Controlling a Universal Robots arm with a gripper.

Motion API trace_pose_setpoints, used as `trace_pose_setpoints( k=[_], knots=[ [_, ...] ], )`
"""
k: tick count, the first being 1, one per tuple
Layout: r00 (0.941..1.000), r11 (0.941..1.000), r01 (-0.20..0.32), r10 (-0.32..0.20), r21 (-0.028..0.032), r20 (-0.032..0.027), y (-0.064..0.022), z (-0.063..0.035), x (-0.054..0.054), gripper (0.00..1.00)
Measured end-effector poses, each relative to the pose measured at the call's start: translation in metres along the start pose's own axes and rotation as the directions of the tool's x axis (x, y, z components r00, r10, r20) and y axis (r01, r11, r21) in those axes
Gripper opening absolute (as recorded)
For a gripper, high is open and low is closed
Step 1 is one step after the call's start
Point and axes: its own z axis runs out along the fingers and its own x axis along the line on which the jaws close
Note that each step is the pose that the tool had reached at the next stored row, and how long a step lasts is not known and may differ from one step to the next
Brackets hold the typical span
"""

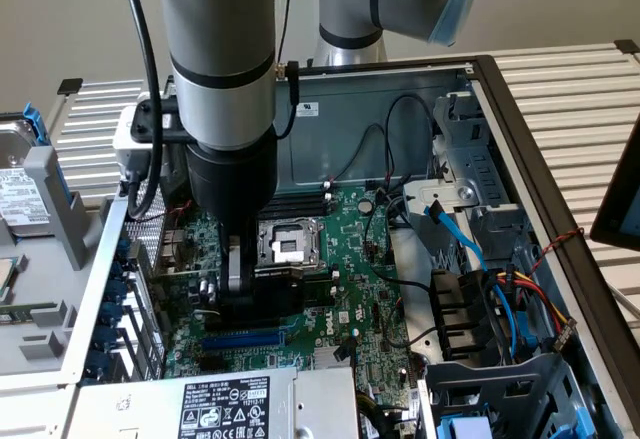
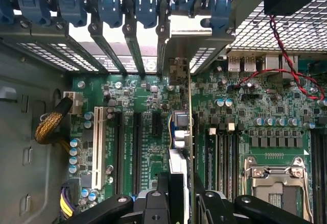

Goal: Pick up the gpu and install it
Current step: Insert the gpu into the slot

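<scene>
Currently, in the exterior view, the arm is standing over the open computer case [image 1: 500,89], and the gripper [image 1: 243,294] is hanging low above the green motherboard [image 1: 350,259]. The jaws are standing partly closed and are clamping the gpu [image 1: 290,294]. The card is showing as a black block just beside the CPU socket [image 1: 285,244] and above a blue expansion slot [image 1: 240,340]. A power supply [image 1: 230,404] is sitting at the near edge of the case. A blue cable [image 1: 462,234] is running down at the exterior view's right.

In the wrist view, the gpu [image 2: 177,163] is appearing edge-on between the two black fingers [image 2: 153,206], which are pressing against its opposite faces. Its silver end bracket [image 2: 176,71] is pointing toward the row of blue slot latches [image 2: 110,4] on the case wall. The card is hanging beside the black expansion slots [image 2: 137,147]. Whether it is touching a slot cannot be told. A red and black wire pair [image 2: 286,50] is crossing the board near the wall.
</scene>
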Motion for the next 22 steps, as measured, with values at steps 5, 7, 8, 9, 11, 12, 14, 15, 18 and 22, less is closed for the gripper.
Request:
trace_pose_setpoints(
  k=[5,7,8,9,11,12,14,15,18,22],
  knots=[
    [1.0,1.0,0.0,0.0,-0.0002,-0.0003,0.0003,0.0022,0.0002,0.27],
    [1.0,1.0,0.0,0.0,-0.0001,-0.0002,0.0002,0.0048,0.0002,0.27],
    [1.0,1.0,0.0,0.0,-0.0001,-0.0002,0.0002,0.0055,0.0003,0.27],
    [1.0,1.0,0.0,0.0,-0.0003,-0.0004,0.0003,0.0058,0.0003,0.27],
    [1.0,1.0,0.0,0.0,-0.0004,-0.0004,0.0006,0.0058,0.0003,0.27],
    [1.0,1.0,0.0,0.0,-0.0004,-0.0003,0.0006,0.0059,0.0003,0.27],
    [1.0,1.0,0.0,0.0,-0.0002,0.0,0.0012,0.0062,0.0003,0.27],
    [1.0,1.0,-0.001,0.001,-0.0002,0.0,0.0016,0.0063,0.0003,0.27],
    [1.0,1.0,-0.004,0.004,-0.0003,-0.0001,0.0017,0.0066,0.0005,0.27],
    [1.0,1.0,-0.008,0.008,0.0,-0.0016,0.0017,0.0074,0.0006,0.27]
  ],
)
